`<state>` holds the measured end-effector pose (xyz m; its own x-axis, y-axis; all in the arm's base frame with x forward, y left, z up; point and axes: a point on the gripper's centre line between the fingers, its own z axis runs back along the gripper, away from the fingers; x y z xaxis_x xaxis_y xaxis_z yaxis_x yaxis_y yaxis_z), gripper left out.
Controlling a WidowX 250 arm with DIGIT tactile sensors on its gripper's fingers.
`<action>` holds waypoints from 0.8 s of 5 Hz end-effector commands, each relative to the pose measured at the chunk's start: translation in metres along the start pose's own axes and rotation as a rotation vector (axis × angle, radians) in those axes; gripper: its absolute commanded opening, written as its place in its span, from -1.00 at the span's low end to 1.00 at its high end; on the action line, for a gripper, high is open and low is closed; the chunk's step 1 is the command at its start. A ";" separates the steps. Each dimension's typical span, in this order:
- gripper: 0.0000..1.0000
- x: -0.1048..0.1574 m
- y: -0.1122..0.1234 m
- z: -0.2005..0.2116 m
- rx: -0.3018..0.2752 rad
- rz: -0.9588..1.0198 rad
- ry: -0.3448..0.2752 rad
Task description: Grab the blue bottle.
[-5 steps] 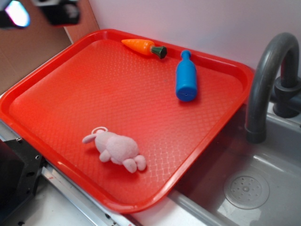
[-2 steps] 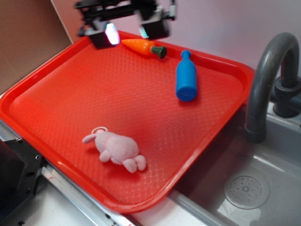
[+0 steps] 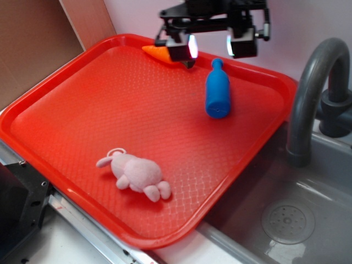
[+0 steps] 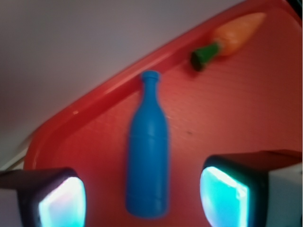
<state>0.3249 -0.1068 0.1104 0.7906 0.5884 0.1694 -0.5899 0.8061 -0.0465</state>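
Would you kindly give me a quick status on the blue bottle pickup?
Gripper open, hovering above the tray's far edge. Blue bottle lying flat, untouched, framed between the fingers in the wrist view. Toy carrot beside the neck, apart from it.

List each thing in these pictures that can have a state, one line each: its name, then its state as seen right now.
gripper: open, holding nothing, above the tray's far edge
blue bottle: lying on its side, neck toward the far rim, not gripped
toy carrot: lying flat by the far rim, partly hidden by the gripper
pink plush bunny: lying on the tray
red tray: flat, one corner over the sink
faucet: no water running
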 end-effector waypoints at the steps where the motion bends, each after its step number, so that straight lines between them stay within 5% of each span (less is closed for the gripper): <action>1: 1.00 0.004 -0.004 -0.011 0.014 0.003 -0.001; 4: 1.00 -0.001 0.008 -0.044 0.007 -0.013 0.034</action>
<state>0.3191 -0.1035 0.0548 0.8143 0.5691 0.1140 -0.5721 0.8201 -0.0080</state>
